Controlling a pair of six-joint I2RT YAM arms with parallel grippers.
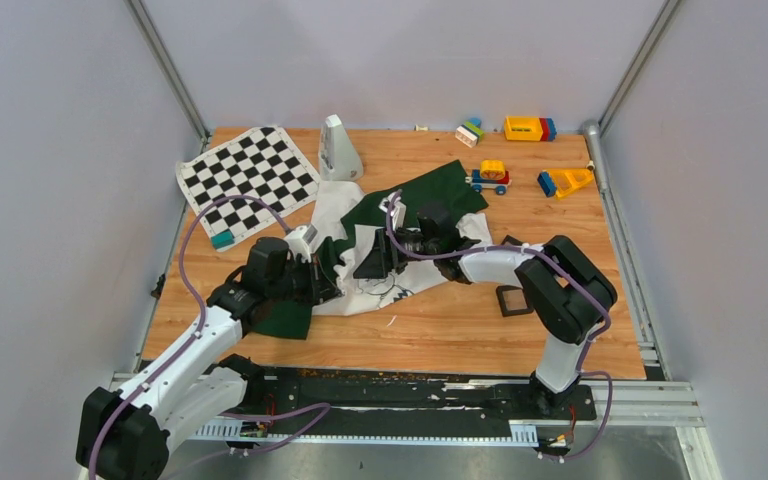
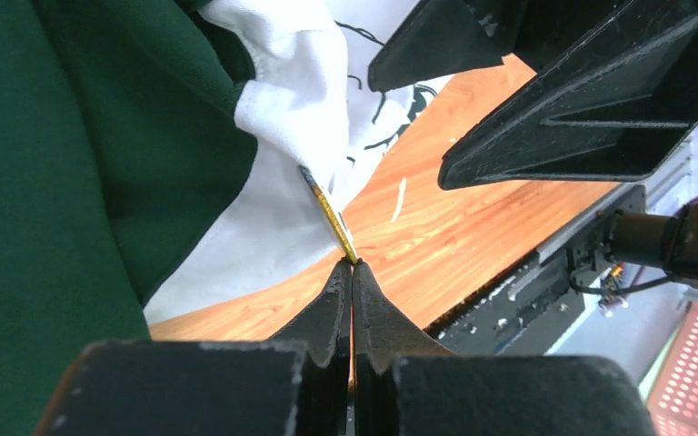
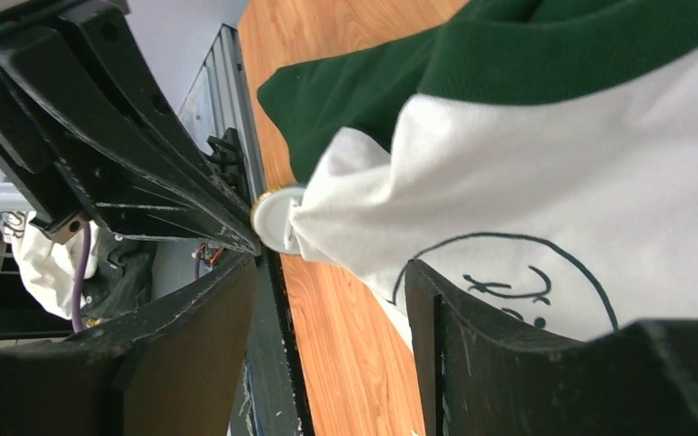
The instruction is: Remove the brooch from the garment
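Observation:
The brooch [image 2: 329, 211], a thin disc with a gold rim, shows edge-on, and my left gripper [image 2: 353, 264] is shut on its lower edge. In the right wrist view the brooch [image 3: 274, 219] shows a white face pressed against a puckered fold of the garment [image 3: 545, 173], a white T-shirt with green sleeves and a black cartoon. My right gripper [image 3: 332, 272] stands open just below that fold, with only bare wood between its fingers. From above, the left gripper [image 1: 330, 280] and the right gripper [image 1: 362, 264] meet tip to tip over the garment [image 1: 360, 212].
A small black square tray [image 1: 513, 300] lies on the table [image 1: 440, 330] beside the right arm. A chequered mat [image 1: 248, 178] and a grey cone-shaped object [image 1: 338, 150] are at the back left. Toy blocks and a toy car [image 1: 489, 176] stand at the back right.

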